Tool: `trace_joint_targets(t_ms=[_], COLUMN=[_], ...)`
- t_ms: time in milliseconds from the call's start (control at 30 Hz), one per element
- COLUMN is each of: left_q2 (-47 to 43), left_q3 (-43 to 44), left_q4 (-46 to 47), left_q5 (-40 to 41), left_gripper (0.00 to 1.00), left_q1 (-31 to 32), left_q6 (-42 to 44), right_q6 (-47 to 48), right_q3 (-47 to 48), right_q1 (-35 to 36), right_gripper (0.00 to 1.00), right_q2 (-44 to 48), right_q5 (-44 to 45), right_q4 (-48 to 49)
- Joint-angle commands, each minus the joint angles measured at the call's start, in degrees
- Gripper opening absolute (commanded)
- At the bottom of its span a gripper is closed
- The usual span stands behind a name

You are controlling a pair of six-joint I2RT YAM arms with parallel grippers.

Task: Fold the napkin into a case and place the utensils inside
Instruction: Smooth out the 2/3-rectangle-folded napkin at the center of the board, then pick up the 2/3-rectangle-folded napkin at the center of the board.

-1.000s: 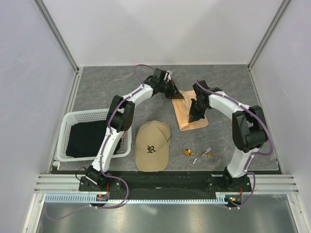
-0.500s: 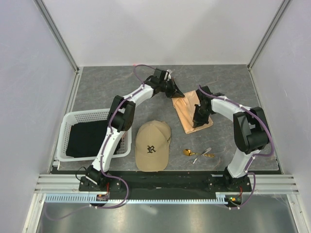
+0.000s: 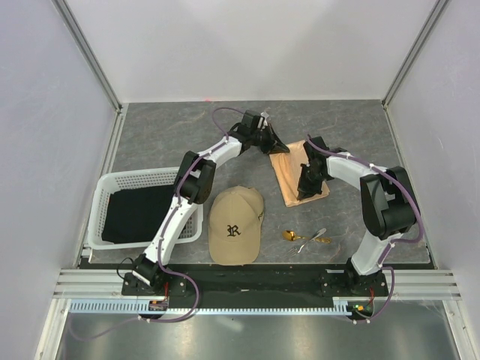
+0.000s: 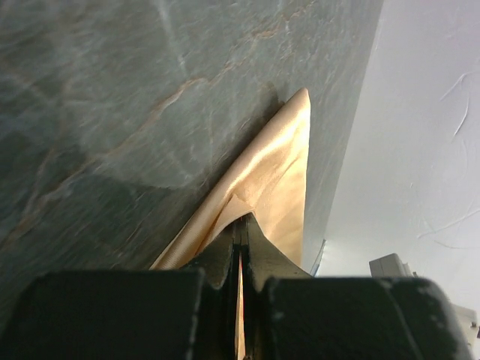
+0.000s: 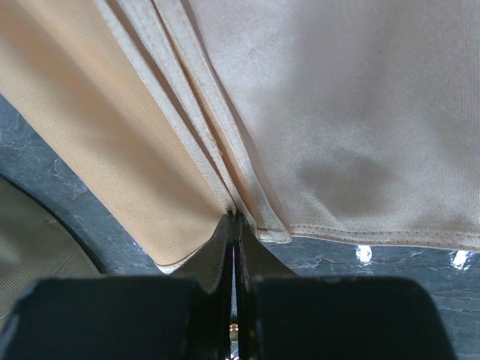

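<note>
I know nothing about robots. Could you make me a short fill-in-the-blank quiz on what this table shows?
The left gripper and the right gripper are each ____ on the napkin.
The basket holds a ____ cloth.
The cap bears the letter ____.
The spoon among the utensils is ____ in colour.
Missing words: shut; black; R; gold.

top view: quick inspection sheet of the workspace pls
surface: grey marbled table, no spills seen
job's things: napkin folded into a rough rectangle; utensils loose between cap and right arm, outside the napkin
clutter: tan cap; white basket holding a black cloth
claws: left claw shut on the napkin's far corner; right claw shut on its near edge
cables: purple cable along each arm, no snag seen
surroundings: white walls; metal rail at near edge
</note>
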State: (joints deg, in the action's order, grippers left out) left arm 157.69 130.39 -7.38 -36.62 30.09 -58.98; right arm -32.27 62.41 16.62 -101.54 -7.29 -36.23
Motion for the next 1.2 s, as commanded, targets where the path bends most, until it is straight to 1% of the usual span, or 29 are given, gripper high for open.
trace_joint_targets(t_ms=[0,67,100,133,167,200,233,267,300,333,367,400,467,533,567,667,700,733,767,800,833,867,900,933,967,1033,1100,1133,1167], left_q2=[0.9,-1.3,-2.3,-4.0,-5.2,-6.2,-7.1,-9.5,-10.5,-11.8,-13.4,-14.2,-15.9,-16.8,-17.5,-21.1,-23.1,-23.8,-24.4,-24.6,-24.9,-24.8,-24.8,-25.1,-25.4,-26.1,-26.8,-27.1,-27.8], left_q3=[3.1,3.1,2.9,2.6,2.3,1.6,1.0,0.4,-1.0,-1.7,-2.2,-2.9,-3.4,-4.3,-5.0,-10.8,-14.4,-15.8,-16.5,-16.2,-15.4,-14.4,-12.5,-12.0,-11.8,-12.3,-12.6,-13.0,-13.3], left_q4=[2.8,0.8,0.1,-0.7,-1.0,-1.5,-1.8,-2.4,-2.6,-2.9,-3.0,-3.3,-4.1,-4.7,-5.1,-6.5,-6.6,-7.0,-7.6,-8.8,-13.4,-15.6,-17.9,-20.5,-21.3,-22.0,-23.3,-23.6,-23.8], left_q5=[0.7,0.5,-0.1,-0.7,-1.4,-2.8,-3.5,-4.1,-5.0,-5.6,-6.4,-7.5,-8.5,-9.4,-9.5,-8.9,-8.2,-7.8,-7.5,-6.2,-4.6,-2.9,-0.8,0.5,1.5,3.7,5.1,5.6,5.9], left_gripper=[0.02,0.02,0.05,0.07,0.09,0.14,0.18,0.21,0.28,0.31,0.34,0.38,0.4,0.42,0.42,0.4,0.38,0.37,0.37,0.36,0.35,0.35,0.35,0.35,0.35,0.35,0.36,0.37,0.4], left_q1=[0.1,0.1,0.1,0.0,0.0,0.0,0.1,0.1,0.1,0.1,0.1,0.1,0.1,0.1,0.1,0.8,1.2,2.2,3.0,3.7,5.3,6.2,7.0,8.2,8.6,9.3,9.6,9.9,10.1], left_q6=[-1.8,-0.7,0.2,0.4,0.7,1.0,1.2,1.6,2.2,2.4,2.7,2.9,3.8,4.5,5.4,8.1,8.8,9.6,11.8,13.7,15.9,20.2,22.0,23.3,25.1,26.4,28.1,28.6,29.4], right_q6=[1.1,1.4,1.5,1.5,1.5,1.9,2.1,2.5,2.7,3.8,4.3,4.8,6.5,7.7,8.9,11.8,12.6,13.3,14.1,15.5,15.9,16.1,15.5,15.0,14.7,13.7,13.6,13.5,13.2], right_q3=[-0.6,0.5,0.8,1.0,1.9,2.4,2.7,3.9,4.8,5.6,7.2,8.0,9.9,11.3,12.5,15.4,16.1,16.8,17.6,17.6,17.6,17.2,16.7,14.8,13.9,11.6,10.8,9.8,9.1], right_q1=[0.0,-0.1,-0.2,-0.2,-0.4,-0.7,-1.0,-1.7,-2.2,-2.7,-4.0,-4.7,-7.4,-9.4,-11.4,-15.5,-16.4,-16.4,-18.6,-19.1,-19.5,-20.1,-20.4,-20.5,-20.6,-20.6,-20.5,-20.6,-20.6], right_gripper=[0.0,0.0,0.0,0.02,0.06,0.08,0.13,0.22,0.27,0.31,0.39,0.43,0.53,0.6,0.67,0.76,0.77,0.78,0.79,0.79,0.79,0.78,0.77,0.75,0.71,0.66,0.61,0.6,0.57], right_q2=[0.6,0.0,-0.1,0.0,0.1,0.5,0.9,1.9,2.4,2.7,3.4,3.5,3.4,2.5,1.3,-2.6,-3.3,-4.1,-5.2,-5.8,-7.3,-7.9,-8.4,-8.8,-8.7,-8.4,-8.6,-8.4,-8.2], right_q5=[0.4,0.4,-0.1,-1.3,-1.9,-2.5,-3.1,-3.6,-3.7,-3.8,-4.0,-4.0,-4.7,-4.2,-4.3,-6.2,-6.3,-6.3,-6.3,-6.6,-7.9,-8.5,-9.1,-10.9,-12.2,-13.0,-14.2,-14.9,-14.7], right_q4=[-1.3,-2.0,-2.1,-2.1,-2.7,-3.0,-3.1,-3.7,-4.4,-4.9,-5.8,-6.3,-6.8,-7.3,-7.4,-7.6,-7.6,-7.6,-7.5,-7.0,-6.8,-6.3,-5.5,-2.6,-1.0,2.5,3.6,4.1,4.3])
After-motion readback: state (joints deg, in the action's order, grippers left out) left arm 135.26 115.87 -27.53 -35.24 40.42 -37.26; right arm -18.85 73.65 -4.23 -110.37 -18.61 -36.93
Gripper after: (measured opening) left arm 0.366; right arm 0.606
